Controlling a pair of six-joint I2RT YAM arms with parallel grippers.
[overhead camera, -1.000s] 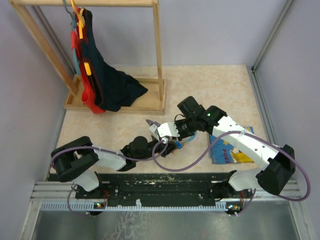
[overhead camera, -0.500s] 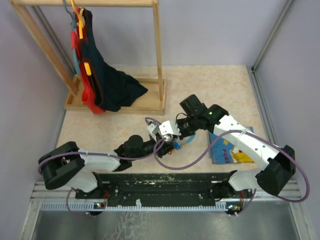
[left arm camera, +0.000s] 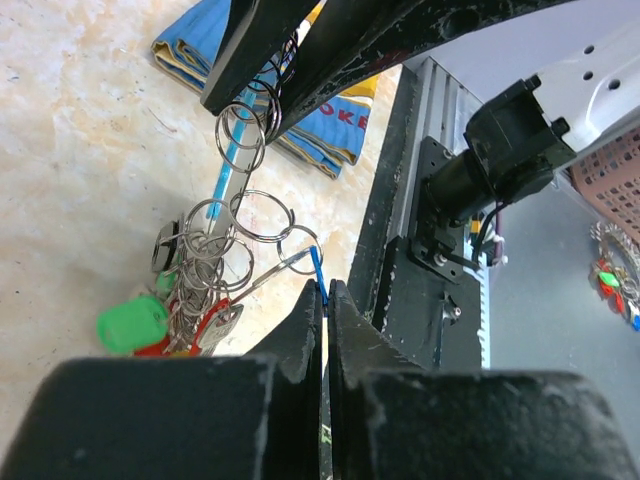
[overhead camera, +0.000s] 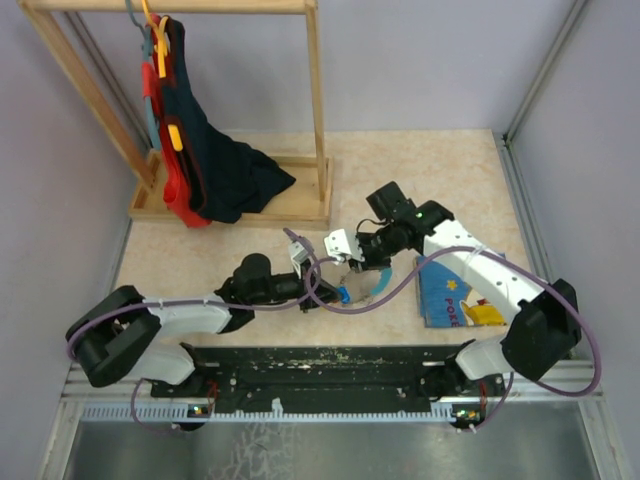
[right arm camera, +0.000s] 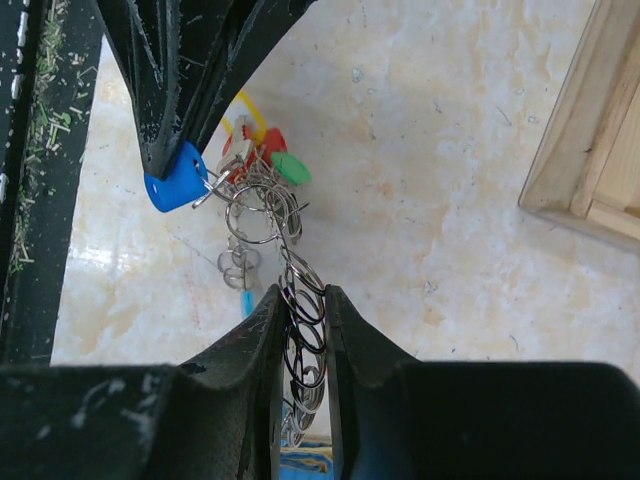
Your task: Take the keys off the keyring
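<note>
- The left gripper [left arm camera: 326, 300] has its jaws pinched tight on the blue key [right arm camera: 174, 189], gripping it by the plastic head. From its own wrist view only a sliver of blue shows between the fingers.
- From that head the thin metal of the key reaches out to one of the small rings, so the key points away from the gripper's tip toward the bunch.
- The other keys [left arm camera: 170, 318], with green, red and yellow heads, hang in a clump just beside that tip, low over the table [right arm camera: 430, 150]. I cannot tell whether they touch it.
- The keyring [left arm camera: 243, 150] is a string of linked silvery rings rising from the clump.
- The right gripper [right arm camera: 302, 300] has its jaws closed on those rings partway along the string.
- So the string's long axis runs from one gripper to the other, with the clump at the left gripper's end. That makes the left arm the nearer one to the keys.
- To my eye, the blue key must now be worked round its own ring while the right gripper holds firm. A straight pull along the string would only tug it.
- A folded cloth lies flat off to the right, apart.
</note>
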